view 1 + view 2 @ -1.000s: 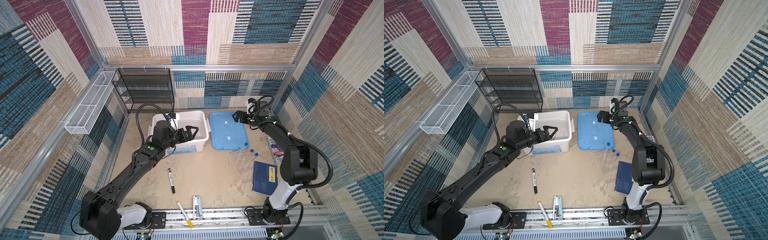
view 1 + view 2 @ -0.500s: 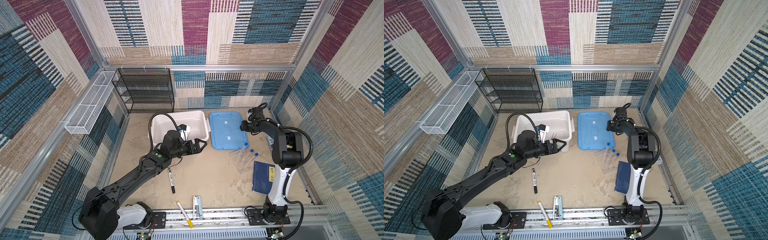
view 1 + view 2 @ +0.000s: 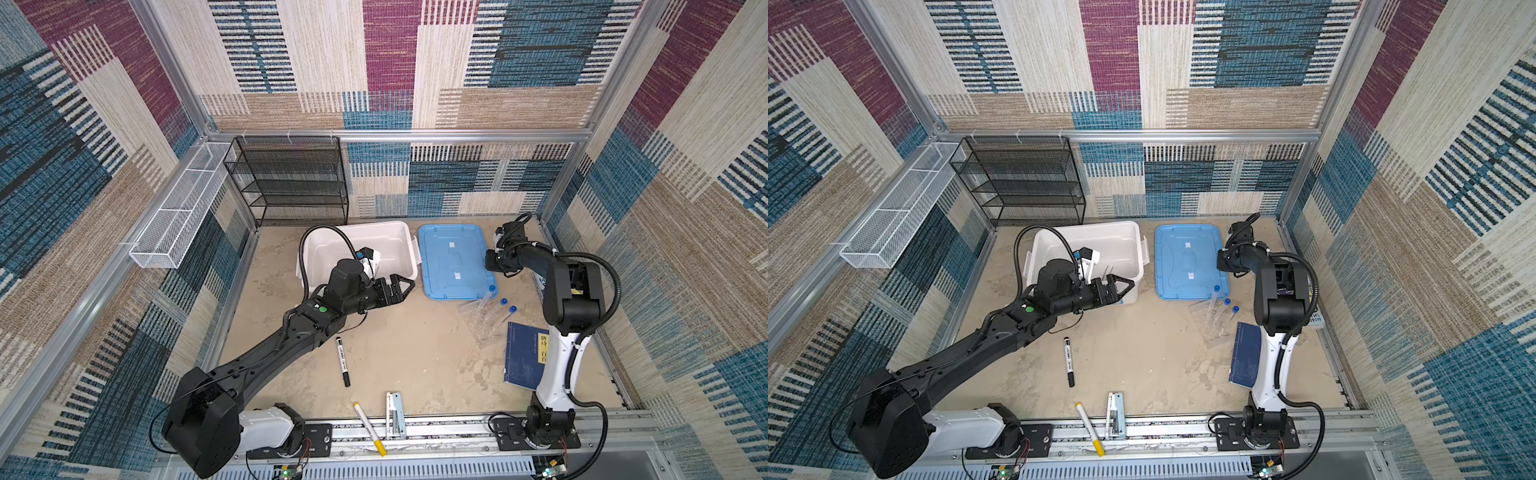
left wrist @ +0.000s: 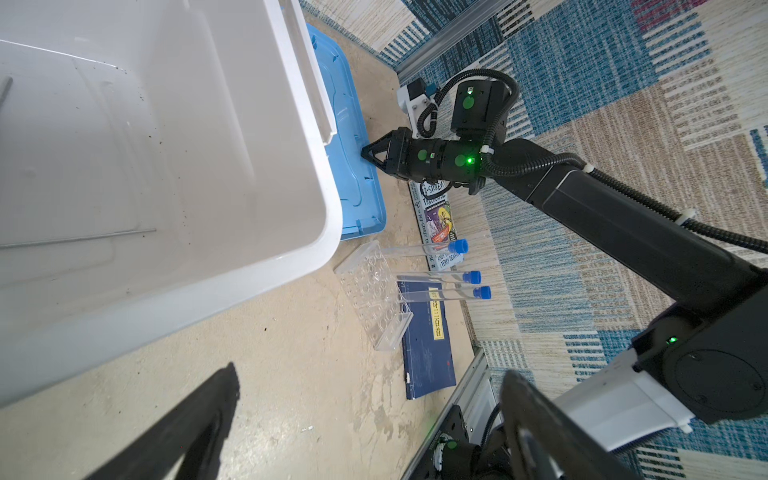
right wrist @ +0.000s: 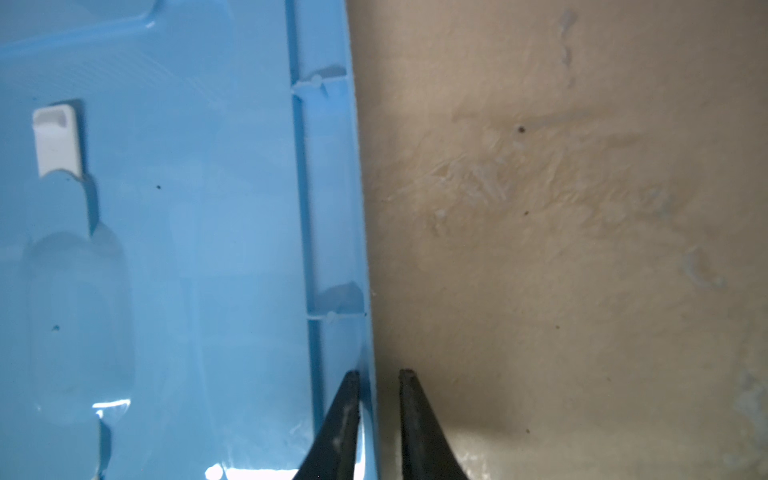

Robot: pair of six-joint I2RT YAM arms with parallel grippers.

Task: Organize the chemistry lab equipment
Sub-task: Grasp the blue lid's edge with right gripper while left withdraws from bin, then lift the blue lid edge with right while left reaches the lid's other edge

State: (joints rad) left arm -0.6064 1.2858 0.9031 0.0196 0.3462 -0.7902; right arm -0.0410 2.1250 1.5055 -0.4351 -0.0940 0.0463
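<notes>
Tubes: three blue-capped tubes (image 4: pixel 440 277) lie side by side, nearly parallel, on the worktop (image 3: pixel 415 353), near the front right corner of the lid (image 3: pixel 453 262).
Axis: diagonal, with the caps toward the back right and the bases toward the front left, where they sit in the rack (image 4: pixel 374 299).
Holder: the clear rack lies tipped over, its length crossing the tubes, just beside the blue book (image 3: pixel 524 353).
In the box: a thin rod (image 4: pixel 79 237) lies flat on the floor of the white bin (image 3: pixel 357 232).
Front edge: the stapler lies by the rail (image 3: pixel 449 426), long axis front to back, beside the yellow-tipped pen (image 3: pixel 368 428).
Right arm: the right claw (image 5: pixel 378 374) sits low at the lid's right rim, its fingers close together with the rim between them. Whether they pinch it cannot be told.
Left arm: the left claw (image 3: pixel 403 287) is released and spread wide. It holds nothing and hovers at the bin's front right corner, pointing toward the lid.
Other items: a black marker (image 3: pixel 343 361) lies mid-worktop, front to back. An illustrated book (image 4: pixel 438 224) lies along the right wall.
Surface: beige, scuffed and stained.
Room: patchwork woven walls (image 3: pixel 374 62) in metal framing — a black mesh shelf (image 3: pixel 291 183) at the back left, a white wire basket (image 3: pixel 183 208) on the left wall.
</notes>
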